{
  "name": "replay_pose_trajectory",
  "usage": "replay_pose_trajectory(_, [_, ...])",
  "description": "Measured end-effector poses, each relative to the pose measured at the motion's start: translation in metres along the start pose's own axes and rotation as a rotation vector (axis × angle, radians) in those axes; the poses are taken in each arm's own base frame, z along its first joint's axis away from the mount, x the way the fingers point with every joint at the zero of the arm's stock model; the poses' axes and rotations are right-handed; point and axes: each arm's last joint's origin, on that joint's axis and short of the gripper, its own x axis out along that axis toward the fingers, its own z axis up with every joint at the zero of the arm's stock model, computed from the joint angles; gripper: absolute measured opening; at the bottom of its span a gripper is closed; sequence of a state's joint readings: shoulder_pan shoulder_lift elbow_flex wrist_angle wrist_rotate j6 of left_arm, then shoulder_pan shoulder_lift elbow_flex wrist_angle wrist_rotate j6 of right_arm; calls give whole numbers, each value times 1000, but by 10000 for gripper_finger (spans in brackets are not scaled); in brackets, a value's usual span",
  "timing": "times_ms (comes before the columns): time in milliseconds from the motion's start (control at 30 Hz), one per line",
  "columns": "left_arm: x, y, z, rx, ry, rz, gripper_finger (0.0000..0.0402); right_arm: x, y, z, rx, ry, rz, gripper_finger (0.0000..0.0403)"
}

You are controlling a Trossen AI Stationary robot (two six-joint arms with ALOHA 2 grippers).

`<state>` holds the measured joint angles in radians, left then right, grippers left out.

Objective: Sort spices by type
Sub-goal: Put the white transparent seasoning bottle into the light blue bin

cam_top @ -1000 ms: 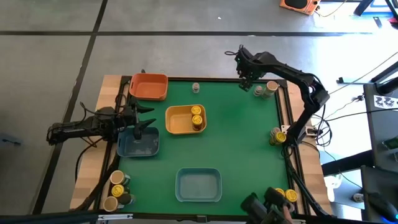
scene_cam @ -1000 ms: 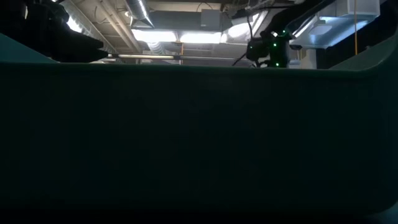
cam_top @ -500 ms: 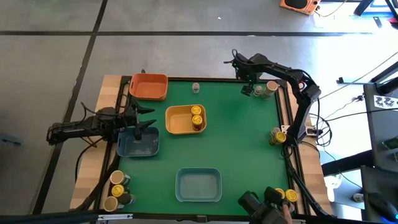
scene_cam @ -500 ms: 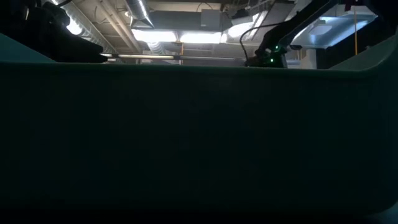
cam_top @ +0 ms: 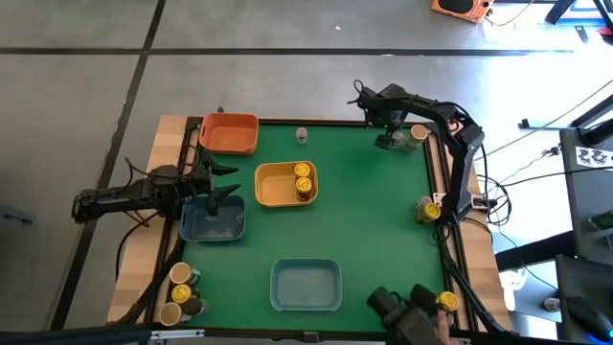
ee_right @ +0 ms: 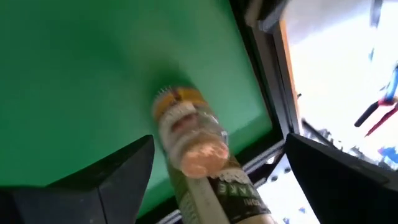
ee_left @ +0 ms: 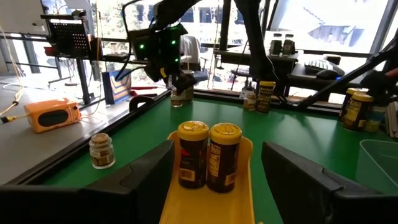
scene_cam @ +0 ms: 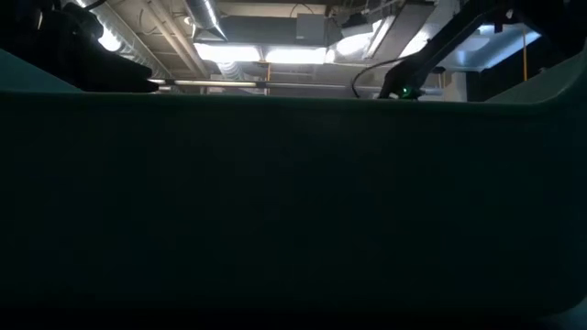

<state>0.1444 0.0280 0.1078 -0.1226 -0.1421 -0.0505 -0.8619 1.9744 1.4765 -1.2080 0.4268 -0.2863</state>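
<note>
Two jars [cam_top: 406,138] at the desk's far right corner, right tool [cam_top: 383,140] spread beside them.
Advise centring one jar between the fingers before pinching; left tool [cam_top: 222,190] idles, spread, over the blue tray [cam_top: 213,226].

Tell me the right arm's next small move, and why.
Probably ease the right end effector down around the tan-lid jar and close. Its fingers stand open on either side of that jar at the table's far right corner, nothing held yet. The left end effector waits open over the dark blue tray; the yellow tray already holds two yellow-lid jars.
</note>
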Motion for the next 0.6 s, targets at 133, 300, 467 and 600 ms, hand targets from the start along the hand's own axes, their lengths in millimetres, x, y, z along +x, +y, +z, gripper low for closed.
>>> replay_pose_trajectory(133, [0,0,0,0,0,0,241,4,-2,0,25,6,29,360])
replay_pose_trajectory(300, [0,0,0,-1,0,0,241,4,-1,1,26,-3,48,360])
replay_pose_trajectory(467, [0,0,0,-2,-3,0,241,17,1,-5,19,51,43,360])
replay_pose_trajectory(600, [0,0,0,-3,-4,0,241,18,2,-6,21,64,40,360])
